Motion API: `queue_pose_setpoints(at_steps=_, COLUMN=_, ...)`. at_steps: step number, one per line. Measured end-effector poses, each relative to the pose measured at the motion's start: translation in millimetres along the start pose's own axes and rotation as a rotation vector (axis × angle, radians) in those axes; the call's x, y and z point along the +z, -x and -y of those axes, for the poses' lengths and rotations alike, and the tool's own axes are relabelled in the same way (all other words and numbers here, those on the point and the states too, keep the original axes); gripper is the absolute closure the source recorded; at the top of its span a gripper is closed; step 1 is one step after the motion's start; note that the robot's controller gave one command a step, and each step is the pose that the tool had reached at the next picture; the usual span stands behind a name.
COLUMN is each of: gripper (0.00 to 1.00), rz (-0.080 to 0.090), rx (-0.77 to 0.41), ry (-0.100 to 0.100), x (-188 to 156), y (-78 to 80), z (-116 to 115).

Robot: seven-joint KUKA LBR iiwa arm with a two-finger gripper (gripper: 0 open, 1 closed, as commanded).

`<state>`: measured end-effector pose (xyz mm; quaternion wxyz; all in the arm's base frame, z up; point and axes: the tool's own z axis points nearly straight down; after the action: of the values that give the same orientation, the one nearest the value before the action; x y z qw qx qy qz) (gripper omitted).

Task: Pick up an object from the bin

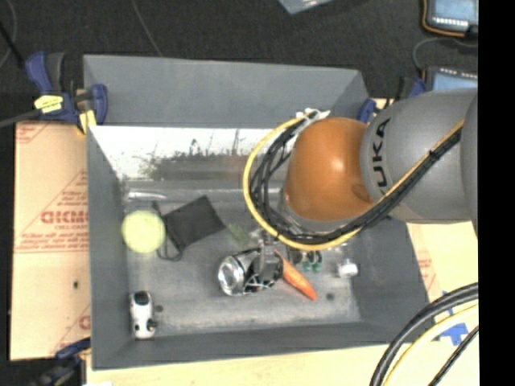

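front floor (201,308) seemingly open, ball (143,232), pouch (191,219) left

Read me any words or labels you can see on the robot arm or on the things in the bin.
"UKA": running up the grey arm, beside the orange cover; the lettering is partly covered.
Things in the bin: no text that can be read.

The word "KUKA" (380,155) stands in dark capitals on the grey casing of the arm (426,159), above the right side of the bin (225,95). The letters are turned on end and run up the casing, just beside the orange cover (326,171). Beyond the bin's far right corner a handheld unit (447,10) has a lit screen, its writing too small to read.
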<state>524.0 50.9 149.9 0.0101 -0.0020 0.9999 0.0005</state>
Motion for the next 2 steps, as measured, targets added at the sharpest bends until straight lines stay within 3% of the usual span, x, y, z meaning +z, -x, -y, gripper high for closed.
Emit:
queue_pose_setpoints(at_steps=1, gripper=1.00, rz=-0.009, rx=-0.017, ry=0.000, x=-75.6, y=6.0, z=-14.7)
queue_pose_setpoints(at_steps=2, gripper=1.00, rz=-0.010, rx=-0.015, ry=0.000, x=-75.6, y=6.0, z=-14.8)
